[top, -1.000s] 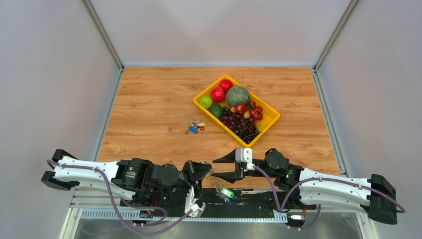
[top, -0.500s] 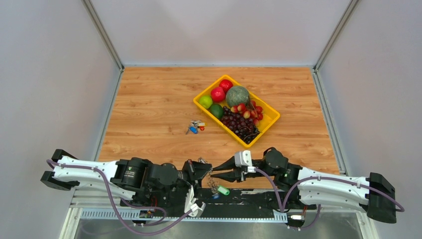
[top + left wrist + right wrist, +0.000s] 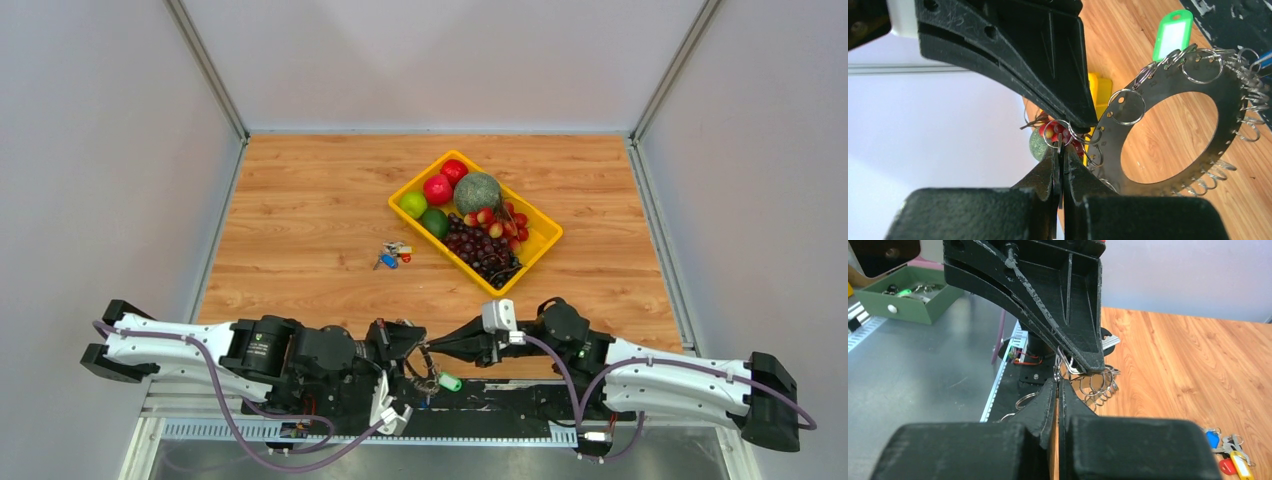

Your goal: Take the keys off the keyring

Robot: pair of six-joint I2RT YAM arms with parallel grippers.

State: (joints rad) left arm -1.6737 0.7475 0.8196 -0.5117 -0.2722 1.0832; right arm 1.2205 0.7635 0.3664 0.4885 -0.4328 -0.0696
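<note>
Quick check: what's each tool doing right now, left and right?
Left tool: closed, pinching the keyring at its ringed edge.
Right tool: closed, apparently pinching the same ringed edge.

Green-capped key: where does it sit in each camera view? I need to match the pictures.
Top external: the green-capped key is at bottom centre, at the near table edge between the two arms.
Left wrist: upper right, at the far rim of the keyring.
Right wrist: not in view.
Shared landmark: the keyring, also in top external and right wrist.
</note>
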